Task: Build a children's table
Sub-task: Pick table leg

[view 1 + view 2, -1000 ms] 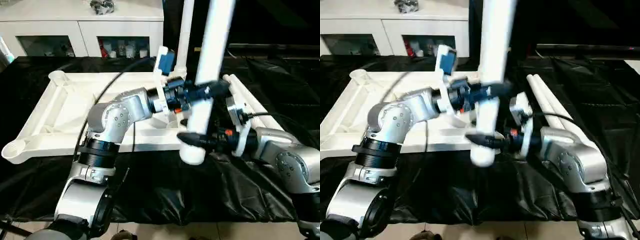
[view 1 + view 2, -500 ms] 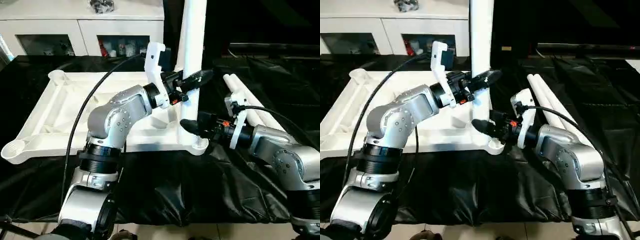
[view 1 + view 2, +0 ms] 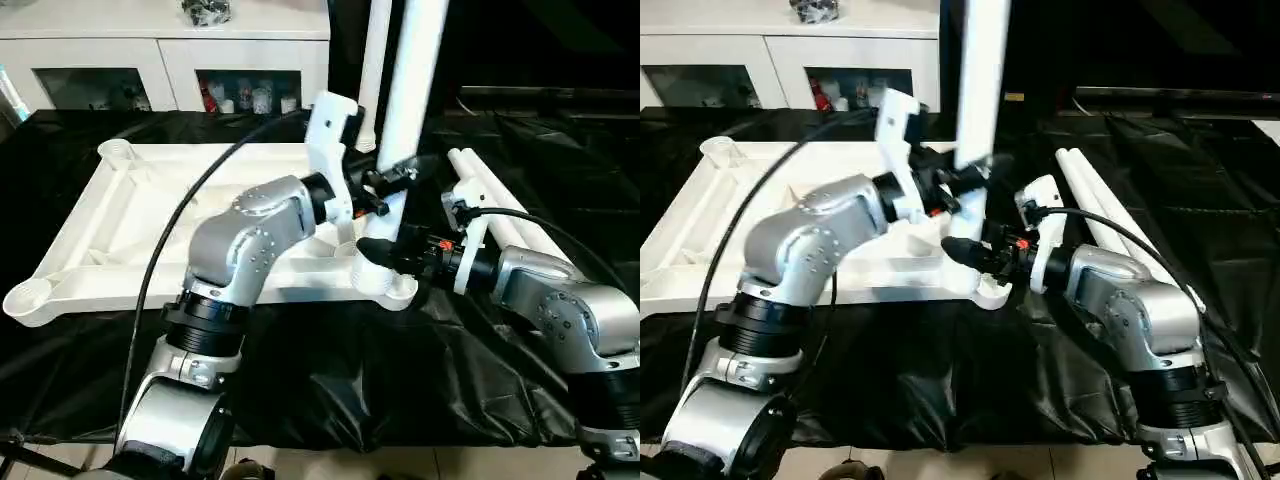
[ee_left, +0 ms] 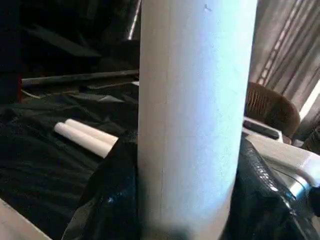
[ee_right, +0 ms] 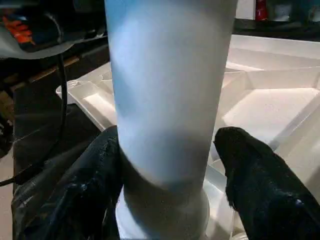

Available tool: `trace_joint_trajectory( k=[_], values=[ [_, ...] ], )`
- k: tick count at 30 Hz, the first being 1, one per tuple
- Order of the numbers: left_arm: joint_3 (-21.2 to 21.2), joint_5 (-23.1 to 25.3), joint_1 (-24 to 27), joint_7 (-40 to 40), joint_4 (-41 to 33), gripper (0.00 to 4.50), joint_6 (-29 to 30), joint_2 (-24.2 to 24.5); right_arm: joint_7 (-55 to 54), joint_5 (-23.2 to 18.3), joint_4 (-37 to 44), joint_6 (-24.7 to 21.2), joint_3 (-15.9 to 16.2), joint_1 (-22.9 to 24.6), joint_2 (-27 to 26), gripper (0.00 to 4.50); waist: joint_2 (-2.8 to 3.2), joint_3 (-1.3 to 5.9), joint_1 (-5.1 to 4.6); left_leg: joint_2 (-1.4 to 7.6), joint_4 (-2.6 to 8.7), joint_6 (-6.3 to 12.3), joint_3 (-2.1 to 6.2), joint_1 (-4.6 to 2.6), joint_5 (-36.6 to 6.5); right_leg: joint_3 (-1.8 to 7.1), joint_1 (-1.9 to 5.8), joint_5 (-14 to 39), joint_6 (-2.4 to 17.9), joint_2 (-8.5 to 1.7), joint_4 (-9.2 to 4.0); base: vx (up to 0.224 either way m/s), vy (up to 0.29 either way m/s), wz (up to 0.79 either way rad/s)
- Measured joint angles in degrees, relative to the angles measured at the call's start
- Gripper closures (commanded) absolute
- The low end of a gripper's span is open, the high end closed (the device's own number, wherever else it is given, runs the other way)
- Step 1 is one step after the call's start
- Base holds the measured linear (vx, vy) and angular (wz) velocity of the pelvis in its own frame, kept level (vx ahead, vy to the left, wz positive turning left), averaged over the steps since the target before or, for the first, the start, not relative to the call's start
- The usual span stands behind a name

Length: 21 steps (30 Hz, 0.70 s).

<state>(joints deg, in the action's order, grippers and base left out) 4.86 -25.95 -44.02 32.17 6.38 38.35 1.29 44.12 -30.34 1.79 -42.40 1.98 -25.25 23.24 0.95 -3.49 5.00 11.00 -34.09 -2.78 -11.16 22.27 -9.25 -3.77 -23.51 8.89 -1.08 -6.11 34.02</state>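
The left gripper point(image 3: 385, 187) is clamped around the tilted leg point(image 3: 412, 90); the right gripper point(image 3: 385, 255) grasps the same leg lower down, just above the corner socket point(image 3: 395, 287). That socket sits at the near right corner of the upturned tabletop point(image 3: 150, 215), about five o'clock from its middle. To seat the leg well, I judge both grips should bring it plumb and press straight down. Two spare legs point(image 3: 490, 195) lie at three o'clock.

White leg point(image 3: 415, 70) held tilted beside tabletop point(image 3: 130, 215) corner socket point(image 3: 392, 287).
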Motion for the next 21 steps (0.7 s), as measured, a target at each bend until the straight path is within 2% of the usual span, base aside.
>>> trace_joint_trajectory(
  k=[14, 15, 18, 21],
  values=[
    [3.0, 1.13, 0.73, 2.23, -0.7, 2.62, -0.41, 1.38, 2.13, 1.73, -2.22, 0.53, 2.88, -1.38, 0.58, 1.43, -0.13, 0.03, 0.03, 0.0, 0.0, 0.0, 0.0, 0.01, 0.0, 0.0, -0.01, 0.0, 0.0, 0.0, 0.01, 0.0, 0.0, 0.0],
    [3.01, 1.13, 0.73, 2.37, -0.7, 2.62, -0.41, 1.44, 2.27, 1.81, -2.22, 0.54, 2.9, -1.38, 0.59, 1.7, -0.14, 0.03, 0.03, 0.0, 0.0, 0.0, 0.0, 0.01, 0.0, 0.0, -0.01, 0.0, 0.0, 0.0, 0.01, 0.0, 0.0, 0.0],
    [3.07, 1.13, 0.73, 2.52, -0.7, 2.62, -0.42, 1.62, 2.69, 1.87, -2.23, 0.54, 3.06, -1.38, 0.57, 1.76, -0.14, 0.03, 0.03, 0.0, 0.0, 0.0, -0.01, 0.01, 0.0, 0.01, -0.01, 0.0, 0.0, 0.0, 0.01, 0.0, 0.0, 0.0],
    [3.09, 1.13, 0.73, 2.52, -0.7, 2.62, -0.42, 1.66, 2.82, 1.86, -2.23, 0.55, 3.1, -1.38, 0.56, 2.17, -0.14, 0.04, 0.04, 0.0, 0.0, 0.0, -0.01, 0.01, 0.0, 0.01, -0.01, 0.0, 0.01, 0.0, 0.01, 0.0, 0.0, 0.0]
  ],
)
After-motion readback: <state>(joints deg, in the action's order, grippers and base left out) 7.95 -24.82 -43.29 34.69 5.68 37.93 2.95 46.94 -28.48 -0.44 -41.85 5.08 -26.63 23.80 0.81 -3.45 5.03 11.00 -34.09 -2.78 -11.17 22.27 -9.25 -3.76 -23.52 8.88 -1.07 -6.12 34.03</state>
